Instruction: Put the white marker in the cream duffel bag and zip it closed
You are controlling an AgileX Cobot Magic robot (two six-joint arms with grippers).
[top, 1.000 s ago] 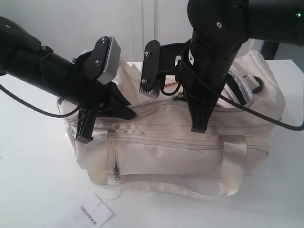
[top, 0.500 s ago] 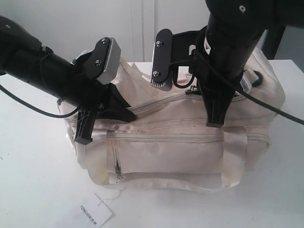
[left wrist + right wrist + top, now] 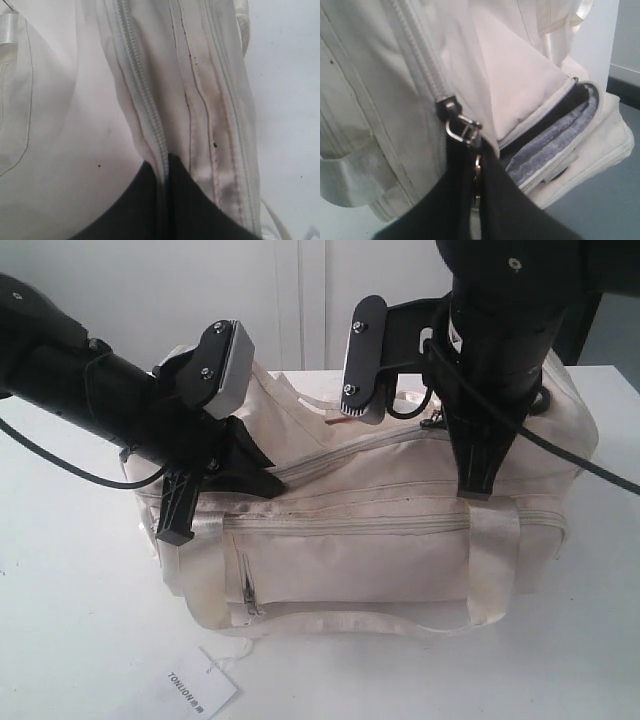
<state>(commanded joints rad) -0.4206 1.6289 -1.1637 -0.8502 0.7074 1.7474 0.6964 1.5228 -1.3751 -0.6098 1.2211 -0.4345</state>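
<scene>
I found the cream duffel bag [image 3: 350,495] lying lengthwise at the centre of the white table [image 3: 70,620], its front pocket [image 3: 350,570] facing 6 o'clock in the exterior view. A white paper tag [image 3: 190,692] lay on the table at 7 o'clock from the bag, joined to it by a thin thread.

The left gripper [image 3: 165,161] was at the bag's 9 o'clock end. Its jaws were closed, pinching the fabric seam of the top zipper [image 3: 142,95]. In my left wrist view only a sliver of cream cloth showed between the two black fingers. The teeth running away from that grip were meshed.

The right gripper [image 3: 474,150] stood over the bag toward 2 o'clock, pointing down at a slant. Its jaws were drawn tight on the zipper pull [image 3: 461,127], with the metal ring caught between the fingers. On one side of the slider the teeth were joined. On the other side the mouth stood open for a short stretch toward the bag's 3 o'clock end. It showed dark lining [image 3: 555,117] and a grey ribbed band [image 3: 555,145] that I could not identify.

One satin handle [image 3: 495,560] hung down the front face at 4 o'clock, directly below the right gripper.
</scene>
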